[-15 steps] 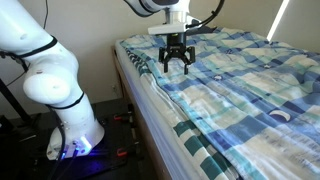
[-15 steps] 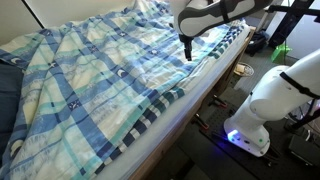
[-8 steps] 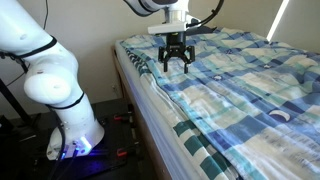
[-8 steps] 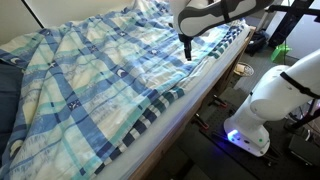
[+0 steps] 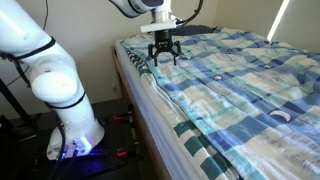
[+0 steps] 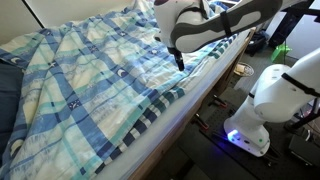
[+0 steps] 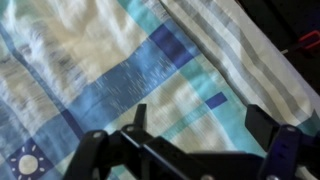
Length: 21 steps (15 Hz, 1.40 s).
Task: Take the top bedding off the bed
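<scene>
Since a second ago the hand (image 5: 163, 61) has shifted sideways toward the side edge of the bed (image 5: 148, 92).
Its jaws stand wide apart and hold nothing, just above the top bedding (image 5: 240, 70), which lies spread across the mattress. In the wrist view the fingers (image 7: 88, 155) frame blue, white and pale squares.

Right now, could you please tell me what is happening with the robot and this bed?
The robot arm has its gripper over the plaid quilt, close to the edge of the bed on the robot's side. Its jaws stand open and hold nothing; whether the tips touch the cloth is unclear. The quilt lies spread across the mattress, not yet pulled off, with the striped sheet showing along the side.
</scene>
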{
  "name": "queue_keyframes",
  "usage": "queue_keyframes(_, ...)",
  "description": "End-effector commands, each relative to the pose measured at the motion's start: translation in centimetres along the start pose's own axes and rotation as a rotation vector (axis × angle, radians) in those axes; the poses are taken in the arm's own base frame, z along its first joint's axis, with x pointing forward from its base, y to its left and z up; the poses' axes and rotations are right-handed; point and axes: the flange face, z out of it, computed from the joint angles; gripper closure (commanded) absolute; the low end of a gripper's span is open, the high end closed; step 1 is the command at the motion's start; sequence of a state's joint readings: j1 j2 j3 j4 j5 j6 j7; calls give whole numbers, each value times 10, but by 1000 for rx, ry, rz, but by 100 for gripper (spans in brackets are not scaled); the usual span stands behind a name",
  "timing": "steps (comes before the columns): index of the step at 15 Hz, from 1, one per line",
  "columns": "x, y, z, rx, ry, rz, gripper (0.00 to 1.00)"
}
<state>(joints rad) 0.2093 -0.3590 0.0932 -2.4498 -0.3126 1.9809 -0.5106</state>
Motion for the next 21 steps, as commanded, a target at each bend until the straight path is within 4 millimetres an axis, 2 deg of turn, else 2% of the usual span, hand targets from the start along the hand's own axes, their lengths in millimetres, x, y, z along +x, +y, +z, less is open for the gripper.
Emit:
queue_keyframes(1, 5, -17, -7, -46, 17, -97, 0)
queue_keyframes(9, 23, -32, 6, -21, 41, -250, 0)
queue_keyframes(15, 22, -30, 5, -20, 19, -237, 0)
queue_keyframes(21, 31, -59, 3, 24, 37, -271, 0)
